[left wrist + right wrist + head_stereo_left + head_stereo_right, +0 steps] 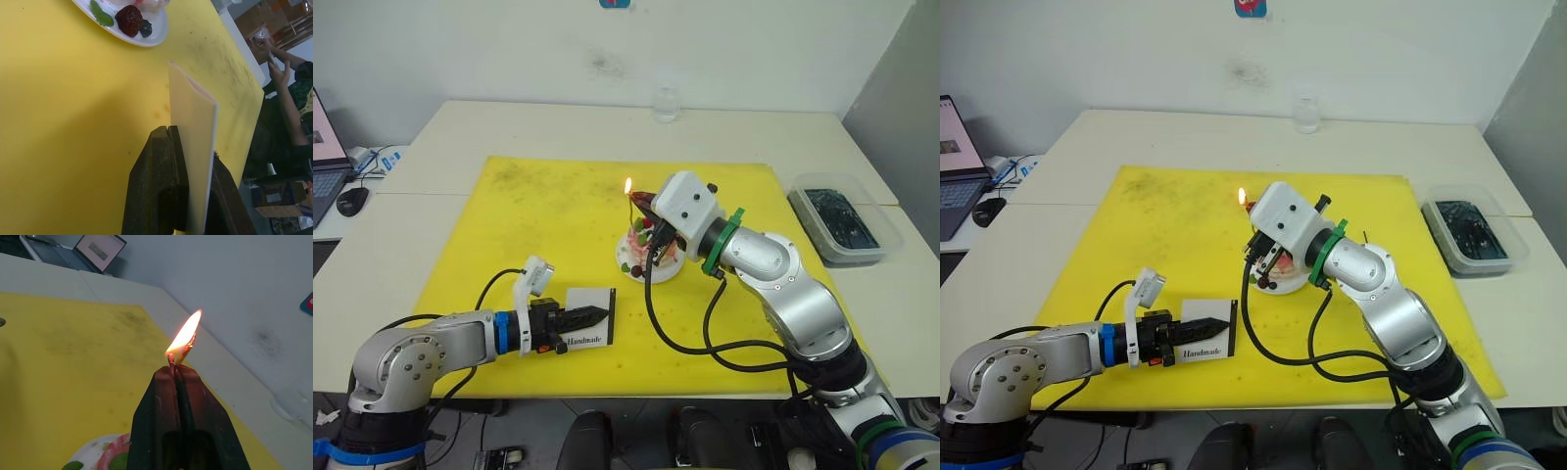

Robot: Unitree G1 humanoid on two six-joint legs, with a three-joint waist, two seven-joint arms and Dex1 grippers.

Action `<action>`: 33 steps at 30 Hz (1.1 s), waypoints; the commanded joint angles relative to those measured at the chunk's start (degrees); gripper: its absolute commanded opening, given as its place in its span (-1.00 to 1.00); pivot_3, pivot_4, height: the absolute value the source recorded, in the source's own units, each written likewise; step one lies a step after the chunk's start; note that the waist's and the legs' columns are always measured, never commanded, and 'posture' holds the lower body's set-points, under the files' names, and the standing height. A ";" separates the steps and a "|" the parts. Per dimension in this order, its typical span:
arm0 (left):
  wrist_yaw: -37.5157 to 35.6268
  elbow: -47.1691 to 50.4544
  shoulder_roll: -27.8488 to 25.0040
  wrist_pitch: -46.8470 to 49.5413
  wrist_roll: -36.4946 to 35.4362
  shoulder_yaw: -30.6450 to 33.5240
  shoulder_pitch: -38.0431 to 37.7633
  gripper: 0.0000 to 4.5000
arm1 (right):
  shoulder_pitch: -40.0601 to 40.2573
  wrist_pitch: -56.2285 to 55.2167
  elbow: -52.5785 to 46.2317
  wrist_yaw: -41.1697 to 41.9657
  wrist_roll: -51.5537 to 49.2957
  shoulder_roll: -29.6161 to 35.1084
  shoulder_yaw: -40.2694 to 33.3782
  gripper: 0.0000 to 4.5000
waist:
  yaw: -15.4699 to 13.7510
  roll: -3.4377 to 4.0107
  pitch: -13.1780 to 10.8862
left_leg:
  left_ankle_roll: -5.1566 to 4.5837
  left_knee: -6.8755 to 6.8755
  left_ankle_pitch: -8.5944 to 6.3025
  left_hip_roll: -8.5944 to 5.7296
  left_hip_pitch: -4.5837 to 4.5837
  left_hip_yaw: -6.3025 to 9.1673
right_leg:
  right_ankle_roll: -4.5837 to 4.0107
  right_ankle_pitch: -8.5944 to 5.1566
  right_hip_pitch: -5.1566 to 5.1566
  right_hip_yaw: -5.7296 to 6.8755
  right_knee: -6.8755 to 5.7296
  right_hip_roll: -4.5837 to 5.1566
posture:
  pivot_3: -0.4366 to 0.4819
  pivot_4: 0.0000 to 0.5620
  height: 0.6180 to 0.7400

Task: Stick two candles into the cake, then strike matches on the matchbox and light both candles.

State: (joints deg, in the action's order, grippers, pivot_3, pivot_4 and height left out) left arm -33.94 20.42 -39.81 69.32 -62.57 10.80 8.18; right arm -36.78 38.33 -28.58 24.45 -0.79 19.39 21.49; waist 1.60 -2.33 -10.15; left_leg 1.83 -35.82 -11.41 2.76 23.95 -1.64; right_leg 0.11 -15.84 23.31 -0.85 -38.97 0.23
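Right pincer (pixel 178 369) clamped on burning match (pixel 172 363), above cake (pixel 649 250). Left pincer (pixel 190 186) gripping matchbox (pixel 591 316) broad face up over yellow mat (pixel 529 225), near cake. Advised: flame to wick promptly; a candle discernible.

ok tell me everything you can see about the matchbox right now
The matchbox is a flat white rectangular box with "Handmade" printed in black near one edge and a dark side edge. It is held broad face up over the yellow mat, in front of the cake and apart from it. The left gripper is shut on it, one black finger against each broad face. It looks like thin card.
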 commanded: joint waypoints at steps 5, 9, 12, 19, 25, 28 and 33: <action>-0.52 1.43 0.22 -0.92 -0.34 -0.07 0.22 -1.00 | -1.09 -0.02 -1.75 0.10 0.46 -0.35 -2.42 -0.99 | 0.00 0.00 0.00 | 0.00 0.00 0.00 0.00 0.00 0.00 | 0.00 0.00 0.00 0.00 0.00 0.00 | -0.05 -0.47 1.00; -0.53 1.55 0.21 -0.98 -0.33 -0.08 0.13 -1.00 | -1.26 0.42 -1.60 0.23 0.26 -0.57 -2.96 -0.99 | 0.00 0.00 0.00 | 0.00 0.00 0.00 0.00 0.00 0.00 | 0.00 0.00 0.00 0.00 0.00 0.00 | -0.05 -0.47 1.00; -0.63 1.60 0.16 -1.09 -0.23 -0.16 0.04 -1.00 | -1.43 0.57 -1.38 0.30 0.31 -0.76 -3.06 -0.99 | 0.00 0.00 0.00 | 0.00 0.00 0.00 0.00 0.00 0.00 | 0.00 0.00 0.00 0.00 0.00 0.00 | -0.05 -0.47 1.00; -0.64 1.37 0.15 -1.36 -0.10 -0.45 0.25 -1.00 | -2.00 0.87 -0.88 0.52 0.14 -1.21 -3.42 -0.99 | 0.00 0.00 0.00 | 0.00 0.00 0.00 0.00 0.00 0.00 | 0.00 0.00 0.00 0.00 0.00 0.00 | -0.05 -0.47 1.00; -0.93 1.06 0.15 -1.61 0.23 -0.94 0.59 -1.00 | -2.02 1.37 -0.92 0.61 -0.12 -1.51 -3.65 -0.99 | 0.00 0.00 0.00 | 0.00 0.01 0.00 0.00 0.00 0.00 | 0.00 0.00 0.00 0.00 0.00 0.00 | -0.05 -0.47 1.00; -1.03 0.94 0.16 -1.71 0.43 -1.13 0.76 -1.00 | -2.04 1.47 -0.87 0.66 -0.16 -1.59 -3.74 -0.99 | 0.00 0.00 0.00 | 0.00 0.01 0.00 0.00 0.00 0.00 | 0.00 0.00 0.00 -0.01 0.00 0.00 | -0.05 -0.47 1.00; -1.01 0.85 0.17 -1.79 0.59 -1.13 0.86 -1.00 | -1.99 1.72 -0.92 0.70 -0.32 -1.77 -4.03 -0.99 | 0.00 0.00 0.00 | 0.00 0.00 0.00 0.00 0.00 0.00 | 0.00 0.00 0.00 0.01 0.00 0.00 | -0.05 -0.47 1.00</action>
State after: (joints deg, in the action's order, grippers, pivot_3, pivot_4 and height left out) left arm -34.40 20.42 -39.77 68.31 -61.72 9.28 8.61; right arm -37.37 40.43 -28.42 24.96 -1.00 17.80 19.18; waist 1.60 -2.33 -10.15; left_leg 1.83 -35.82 -11.41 2.76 23.96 -1.64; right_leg 0.11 -15.84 23.31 -0.85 -38.97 0.23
